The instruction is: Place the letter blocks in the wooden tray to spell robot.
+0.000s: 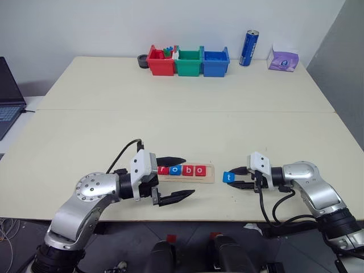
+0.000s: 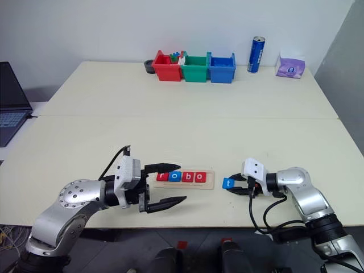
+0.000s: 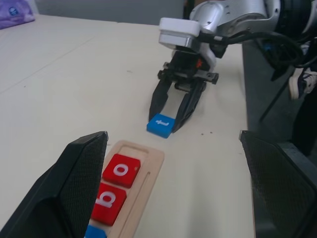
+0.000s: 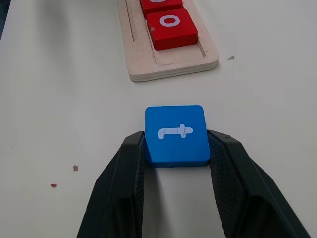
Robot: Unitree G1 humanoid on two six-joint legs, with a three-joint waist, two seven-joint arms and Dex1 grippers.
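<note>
Blue square "t" letter block [image 4: 175,135] | lying flat near table's front edge, just beside pale wooden tray's [image 4: 166,63] empty end | pinched at opposite side edges by right gripper [image 1: 242,177] | judged light, rigid, smooth-sided, possibly slippery | left gripper [image 1: 173,179] spread, empty.

t tile [image 4: 175,134]: blue, white letter
tray [image 4: 168,64]: pale wood
tray tiles [image 1: 181,170]: red, blue, red, red, white letters r, o, b, o
right gripper [image 4: 176,163]: black fingers
left gripper [image 1: 177,178]: black fingers
bins [image 1: 188,61]: red, green, blue
can [image 1: 248,48]: blue
packet [image 1: 282,59]: purple
table [image 1: 182,119]: cream
</note>
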